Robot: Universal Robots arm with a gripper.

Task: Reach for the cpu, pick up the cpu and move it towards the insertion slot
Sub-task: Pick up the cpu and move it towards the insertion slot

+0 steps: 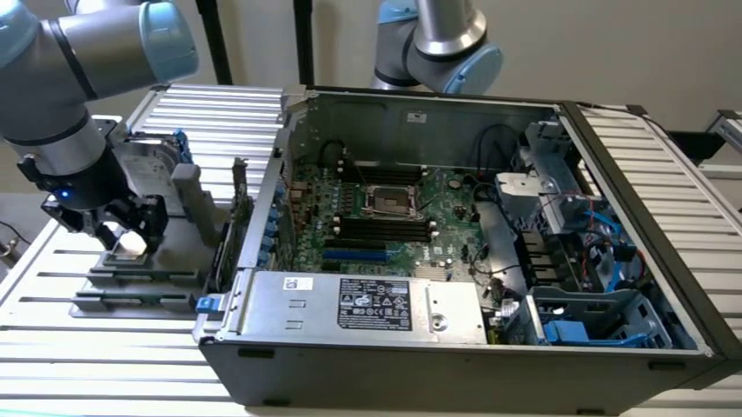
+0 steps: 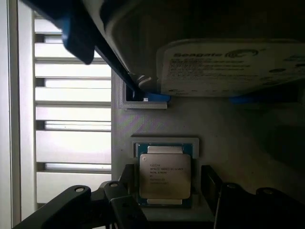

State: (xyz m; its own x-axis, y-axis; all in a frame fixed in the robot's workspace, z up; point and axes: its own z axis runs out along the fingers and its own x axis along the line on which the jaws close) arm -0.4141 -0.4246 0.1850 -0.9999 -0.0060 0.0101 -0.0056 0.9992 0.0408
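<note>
My jaws, closest to the wrist lens, stand open astride the cpu (image 2: 165, 175), one dark finger off each side of it. The chip lies flat, silvery lid up, in a pale grey fixture (image 2: 224, 138) on the slatted surface (image 1: 93, 369), at the exterior view's left, mid-height. I see the insertion slot (image 1: 391, 201) well apart, on the motherboard inside the open case (image 1: 464, 382) at frame centre.
</note>
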